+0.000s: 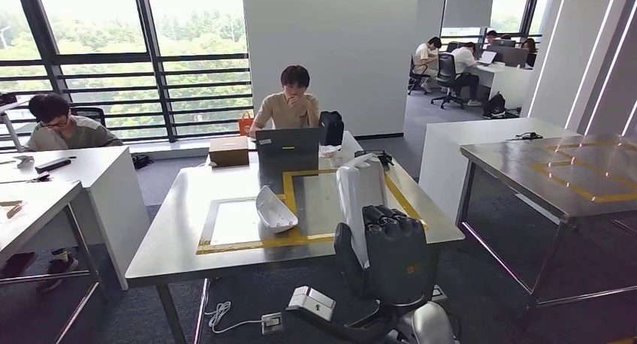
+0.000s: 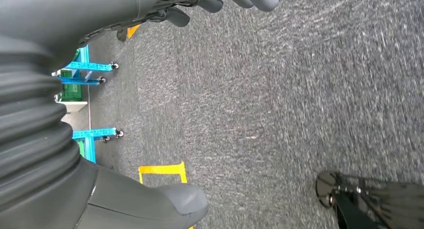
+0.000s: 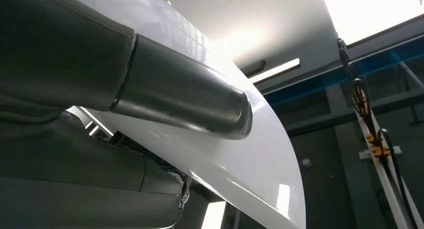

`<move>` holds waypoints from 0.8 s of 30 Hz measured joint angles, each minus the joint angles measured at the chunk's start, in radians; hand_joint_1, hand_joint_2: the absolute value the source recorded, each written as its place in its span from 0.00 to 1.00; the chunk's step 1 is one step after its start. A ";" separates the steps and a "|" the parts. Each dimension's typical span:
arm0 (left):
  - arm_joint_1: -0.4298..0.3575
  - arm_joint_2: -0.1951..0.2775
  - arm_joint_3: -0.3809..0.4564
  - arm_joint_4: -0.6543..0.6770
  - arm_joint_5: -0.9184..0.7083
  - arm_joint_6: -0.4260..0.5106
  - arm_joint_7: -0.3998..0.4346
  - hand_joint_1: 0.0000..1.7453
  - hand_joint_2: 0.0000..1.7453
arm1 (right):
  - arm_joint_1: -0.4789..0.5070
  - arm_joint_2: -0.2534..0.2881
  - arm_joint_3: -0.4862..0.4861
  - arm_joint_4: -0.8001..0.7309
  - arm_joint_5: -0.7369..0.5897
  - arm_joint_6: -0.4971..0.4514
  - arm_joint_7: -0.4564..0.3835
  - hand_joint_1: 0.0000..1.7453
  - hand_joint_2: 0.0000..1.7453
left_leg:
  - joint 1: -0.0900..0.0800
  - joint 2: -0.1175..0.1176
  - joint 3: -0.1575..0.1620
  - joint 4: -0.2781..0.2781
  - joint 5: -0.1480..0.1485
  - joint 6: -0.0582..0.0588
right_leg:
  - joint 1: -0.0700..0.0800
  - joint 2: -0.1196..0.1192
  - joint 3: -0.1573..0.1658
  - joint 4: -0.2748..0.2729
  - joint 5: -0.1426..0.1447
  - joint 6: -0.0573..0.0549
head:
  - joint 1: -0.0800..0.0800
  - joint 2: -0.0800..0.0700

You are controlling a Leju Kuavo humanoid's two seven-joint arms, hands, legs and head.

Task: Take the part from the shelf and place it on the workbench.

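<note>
My right hand [image 1: 394, 255] is raised in front of me and grips a tall white curved part [image 1: 359, 185], held upright just short of the near edge of the workbench [image 1: 173, 242]. In the right wrist view the thumb [image 3: 190, 99] presses on the glossy white part [image 3: 250, 169]. A second white part [image 1: 276, 209] lies on the workbench inside the yellow tape outline [image 1: 289, 239]. My left hand [image 2: 165, 204] hangs over grey carpet with its fingers [image 2: 225, 0] apart and nothing in it.
A person works at a laptop [image 1: 289, 141] at the workbench's far end, beside a cardboard box [image 1: 228, 150]. A steel table [image 1: 556, 171] stands to the right, white desks [image 1: 67, 179] to the left. A power strip [image 1: 312, 303] and cable lie on the floor.
</note>
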 joint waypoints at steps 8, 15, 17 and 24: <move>0.003 -0.001 0.000 0.001 0.006 -0.001 -0.002 0.00 1.00 | 0.013 0.001 -0.002 -0.006 0.012 0.016 -0.007 1.00 0.00 | 0.001 0.005 -0.139 0.235 -0.053 -0.011 | 0.000 -0.003 0.037 -0.006 -0.023 -0.023 | -0.005 0.000; 0.002 0.000 0.000 0.001 0.006 -0.001 -0.002 0.00 1.00 | 0.012 0.001 -0.004 -0.005 0.011 0.016 -0.008 1.00 0.00 | -0.007 0.008 -0.018 -0.007 0.025 0.025 | 0.004 -0.005 0.065 0.002 -0.049 0.007 | -0.004 0.000; 0.003 0.000 0.000 0.000 0.007 -0.001 -0.001 0.00 1.00 | 0.009 0.001 -0.005 -0.005 0.010 0.015 -0.008 1.00 0.00 | -0.003 0.005 -0.005 -0.012 0.020 0.037 | 0.002 -0.003 0.037 0.058 -0.068 0.016 | -0.003 0.000; 0.003 -0.002 0.001 0.001 0.009 -0.001 -0.003 0.00 1.00 | 0.017 -0.004 -0.005 -0.002 0.010 0.013 -0.008 1.00 0.00 | -0.001 -0.001 0.033 -0.011 -0.016 0.039 | -0.005 0.000 -0.107 0.177 -0.033 0.029 | -0.002 0.000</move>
